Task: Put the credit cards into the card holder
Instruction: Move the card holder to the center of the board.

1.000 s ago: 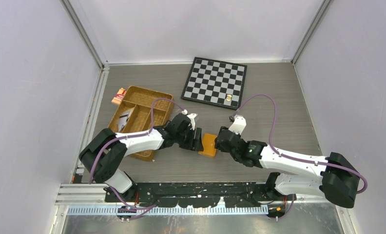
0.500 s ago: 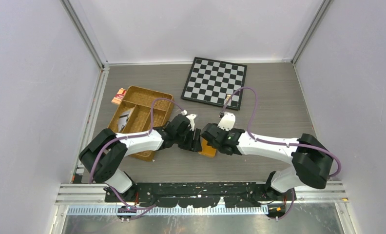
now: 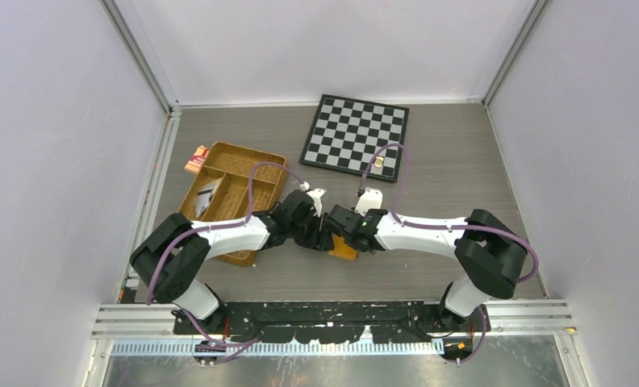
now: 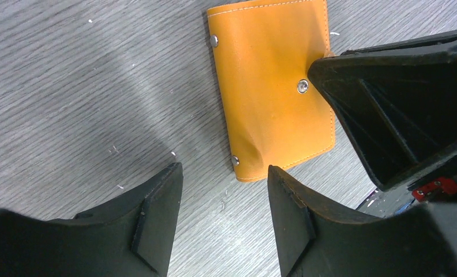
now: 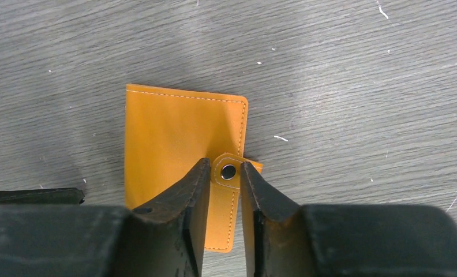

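The orange card holder (image 3: 346, 248) lies folded flat on the grey table, between my two grippers. Its snap tab (image 5: 228, 171) sits between the fingertips of my right gripper (image 5: 225, 164), whose jaws stand narrowly apart, close against either side of the tab. My right gripper (image 3: 340, 228) hovers right over the holder. My left gripper (image 4: 224, 168) is open, with nothing between its fingers, just short of the holder's (image 4: 272, 86) near edge. In the top view my left gripper (image 3: 324, 234) is at the holder's left. Pale flat pieces (image 3: 206, 196) in the woven tray may be the credit cards; they are too small to tell.
The brown woven divided tray (image 3: 252, 160) stands behind and partly under the left arm, with a red-and-tan packet (image 3: 196, 158) beyond its far corner. A chessboard (image 3: 355, 135) lies at the back with a small piece (image 3: 378, 161) near its front edge. Side walls enclose the table.
My right arm has lowered its gripper over the card holder, and its jaws have narrowed round the snap tab. The left arm and the holder have stayed put.
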`<action>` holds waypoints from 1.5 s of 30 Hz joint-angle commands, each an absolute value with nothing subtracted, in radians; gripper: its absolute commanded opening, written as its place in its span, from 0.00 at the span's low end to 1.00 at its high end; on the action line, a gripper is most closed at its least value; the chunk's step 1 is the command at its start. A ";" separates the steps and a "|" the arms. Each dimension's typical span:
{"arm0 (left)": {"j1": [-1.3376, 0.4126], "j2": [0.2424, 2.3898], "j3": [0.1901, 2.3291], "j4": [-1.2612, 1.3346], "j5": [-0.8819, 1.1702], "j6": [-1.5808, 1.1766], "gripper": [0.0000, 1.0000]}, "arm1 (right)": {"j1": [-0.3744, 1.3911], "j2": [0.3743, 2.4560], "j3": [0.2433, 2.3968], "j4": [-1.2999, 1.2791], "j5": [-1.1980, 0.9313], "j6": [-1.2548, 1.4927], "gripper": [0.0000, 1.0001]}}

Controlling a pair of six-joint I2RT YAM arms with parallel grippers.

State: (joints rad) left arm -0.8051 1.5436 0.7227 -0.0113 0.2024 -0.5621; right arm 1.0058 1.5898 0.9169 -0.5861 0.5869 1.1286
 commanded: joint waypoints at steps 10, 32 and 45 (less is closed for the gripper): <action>-0.812 1.510 0.721 0.029 0.175 -0.530 0.58 | 1.008 1.552 0.924 -0.603 0.635 1.163 0.06; -0.866 1.658 0.860 -0.051 0.076 -0.458 0.55 | 1.007 1.290 0.608 -0.109 0.522 0.966 0.00; -0.893 1.718 0.861 -0.060 -0.020 -0.416 0.37 | 1.008 1.329 0.589 -0.036 0.502 0.948 0.01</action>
